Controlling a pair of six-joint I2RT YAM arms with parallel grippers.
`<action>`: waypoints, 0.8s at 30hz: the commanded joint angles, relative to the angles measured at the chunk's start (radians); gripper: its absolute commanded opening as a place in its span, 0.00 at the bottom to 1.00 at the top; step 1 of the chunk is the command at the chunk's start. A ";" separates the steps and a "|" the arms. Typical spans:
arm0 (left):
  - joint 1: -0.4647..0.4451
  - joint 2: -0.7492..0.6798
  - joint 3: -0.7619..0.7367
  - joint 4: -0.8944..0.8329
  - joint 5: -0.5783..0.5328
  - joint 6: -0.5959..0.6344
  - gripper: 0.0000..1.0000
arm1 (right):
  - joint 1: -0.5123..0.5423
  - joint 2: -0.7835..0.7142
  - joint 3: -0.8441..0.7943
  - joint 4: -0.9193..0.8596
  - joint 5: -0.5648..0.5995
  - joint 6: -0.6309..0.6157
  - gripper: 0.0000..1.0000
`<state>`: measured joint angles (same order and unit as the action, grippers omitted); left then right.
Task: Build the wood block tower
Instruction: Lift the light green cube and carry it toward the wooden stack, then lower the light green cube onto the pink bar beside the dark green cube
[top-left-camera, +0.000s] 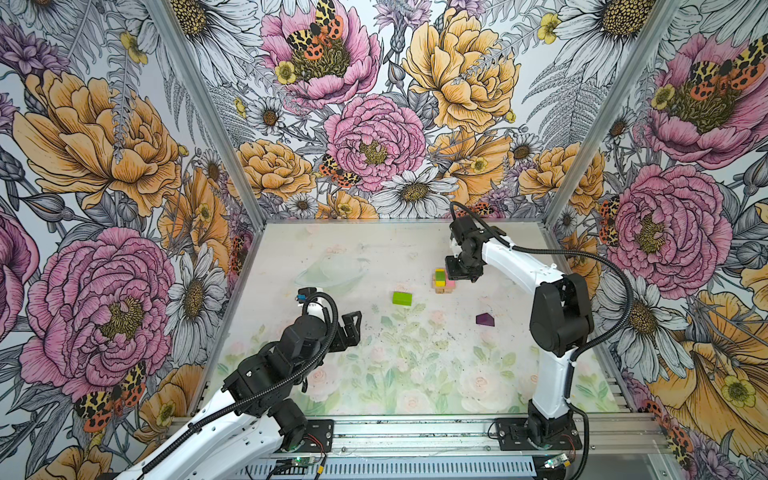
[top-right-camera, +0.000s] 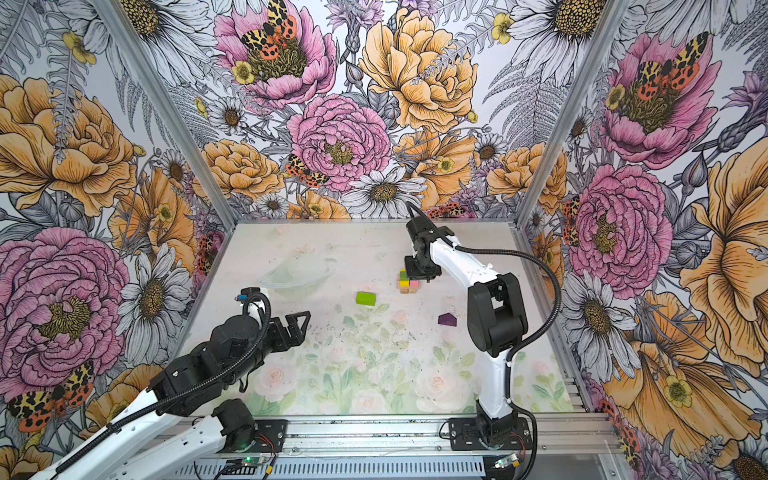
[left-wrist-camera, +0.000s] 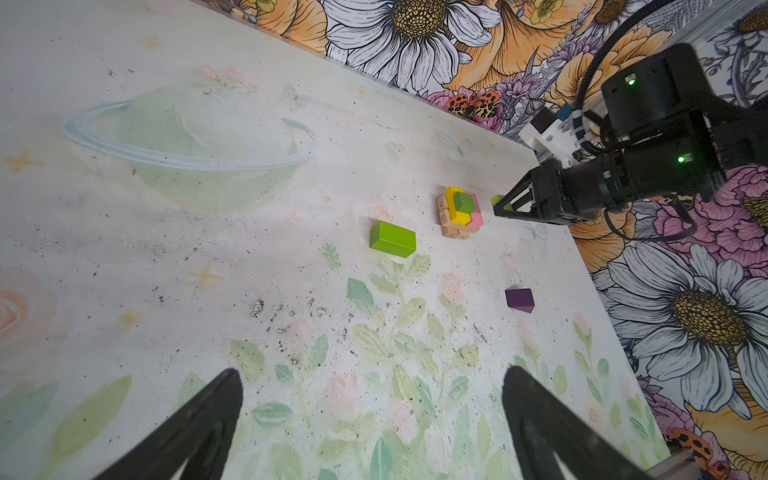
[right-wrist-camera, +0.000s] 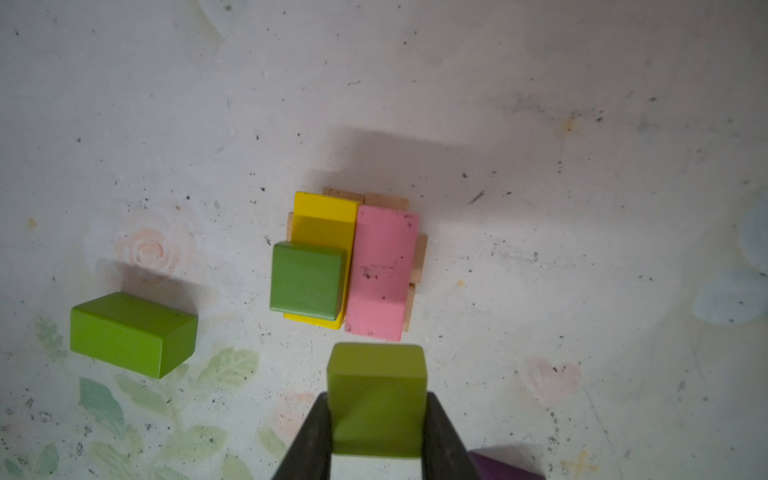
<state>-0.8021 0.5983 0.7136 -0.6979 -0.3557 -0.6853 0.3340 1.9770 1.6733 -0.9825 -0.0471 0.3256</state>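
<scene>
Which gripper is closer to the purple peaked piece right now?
Right. The right gripper, shut on a green cube, hangs by the stack, just beyond the purple peaked piece. The left gripper sits open well across the table, past the lime brick.

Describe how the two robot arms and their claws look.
The left arm and right arm have white links, black joints and black ribbed cables. The left claw and right claw are black, with triangular open-frame fingers.

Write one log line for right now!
right gripper holding green cube near tower | left gripper open | lime brick, purple piece unstacked
</scene>
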 joint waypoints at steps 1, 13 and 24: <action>0.009 0.022 0.036 0.043 0.005 0.029 0.99 | -0.020 -0.020 -0.001 0.042 -0.036 0.024 0.32; 0.032 0.110 0.075 0.078 0.032 0.054 0.99 | -0.048 0.050 0.040 0.056 -0.071 0.032 0.32; 0.048 0.120 0.077 0.084 0.049 0.061 0.99 | -0.050 0.086 0.058 0.057 -0.086 0.031 0.33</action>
<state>-0.7654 0.7208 0.7597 -0.6392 -0.3283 -0.6460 0.2909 2.0380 1.6886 -0.9432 -0.1215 0.3511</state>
